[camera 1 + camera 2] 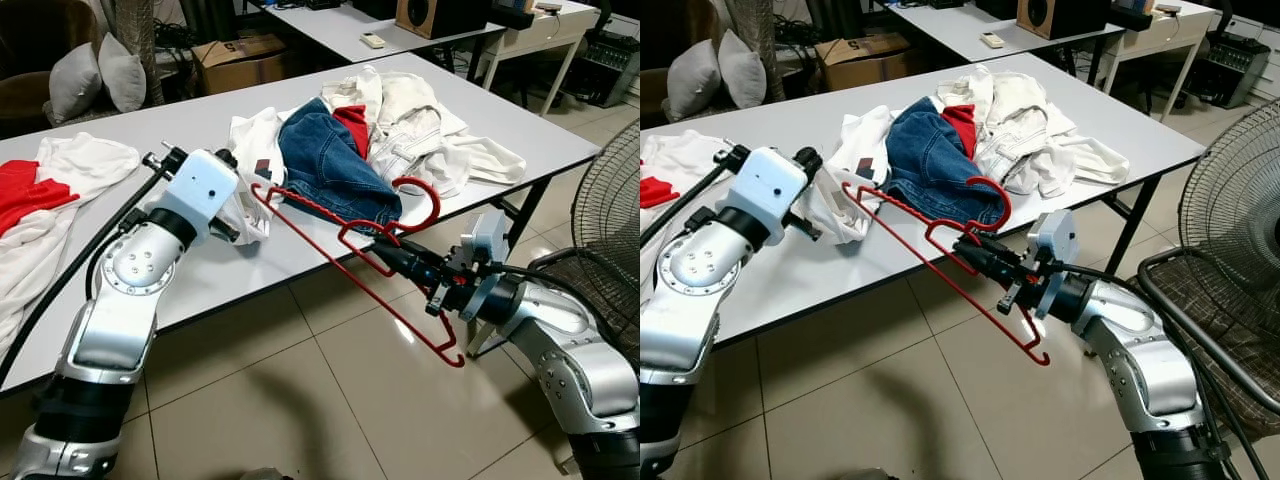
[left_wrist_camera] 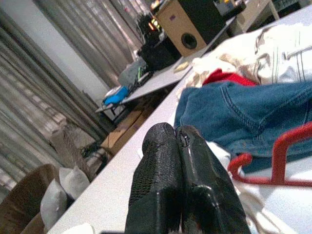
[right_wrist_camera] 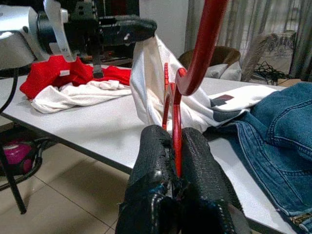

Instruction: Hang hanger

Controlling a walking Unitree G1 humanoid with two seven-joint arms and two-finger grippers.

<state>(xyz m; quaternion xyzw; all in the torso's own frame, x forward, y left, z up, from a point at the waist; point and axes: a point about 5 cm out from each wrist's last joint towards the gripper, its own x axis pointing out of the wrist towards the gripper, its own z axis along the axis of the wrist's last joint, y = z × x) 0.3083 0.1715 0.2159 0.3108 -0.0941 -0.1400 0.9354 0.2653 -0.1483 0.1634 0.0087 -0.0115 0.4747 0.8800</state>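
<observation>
A red plastic hanger [image 1: 330, 240] slants out over the table's front edge, hook toward the clothes. My right gripper [image 1: 385, 245] is shut on it near the base of the hook [image 3: 202, 44], the red bar pinched between the black fingers [image 3: 151, 161]. My left gripper [image 1: 236, 234] is over the table beside the hanger's far end, shut on a fold of a white T-shirt [image 1: 255, 140]. In the right wrist view that white cloth [image 3: 146, 83] hangs from the left gripper's fingertips. Seen along the left wrist, the gripper [image 2: 175, 131] has its fingers pressed together.
Blue jeans [image 1: 325, 165] and a heap of white garments [image 1: 420, 130] lie on the grey table [image 1: 520, 120]. Red and white clothes [image 1: 40, 190] sit at its left end. A standing fan [image 1: 610, 200] is close on my right. Tiled floor lies below the hanger.
</observation>
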